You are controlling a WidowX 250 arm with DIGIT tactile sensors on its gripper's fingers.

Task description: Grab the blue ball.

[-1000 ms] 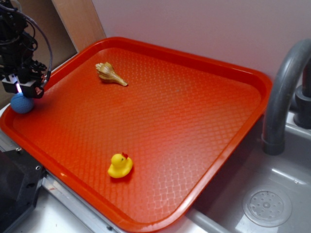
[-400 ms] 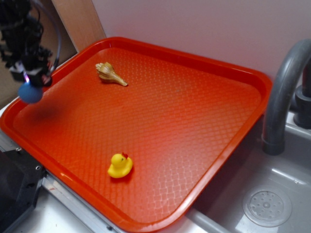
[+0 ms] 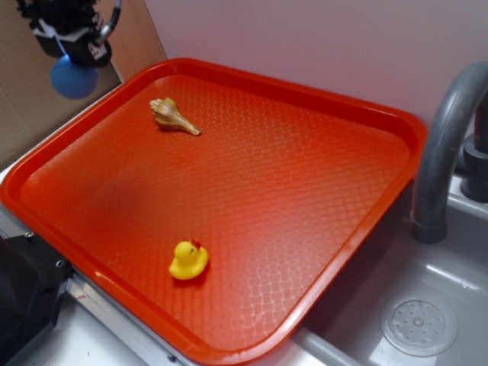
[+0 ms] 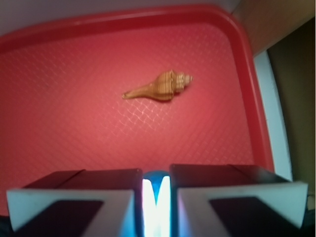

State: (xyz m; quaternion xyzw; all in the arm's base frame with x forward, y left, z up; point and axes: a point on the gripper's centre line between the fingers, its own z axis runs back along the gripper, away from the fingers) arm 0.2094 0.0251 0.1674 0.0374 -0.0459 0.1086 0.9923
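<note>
From the exterior view I see the fingers (image 3: 72, 57) clamped on the blue ball (image 3: 74, 78), held in the air off the ten o'clock corner of the red tray (image 3: 396, 126), with the yellow rubber duck (image 3: 188, 260) near its six o'clock rim. The wrist view shows me only a bright sliver of ball between the two nearly closed pads (image 4: 74, 197). The conch shell (image 4: 160, 86) lies on the tray at twelve o'clock from them.

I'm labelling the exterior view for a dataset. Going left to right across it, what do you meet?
Blue ball held in the pincer → seashell → yellow duck → sink drain → grey faucet.
</note>
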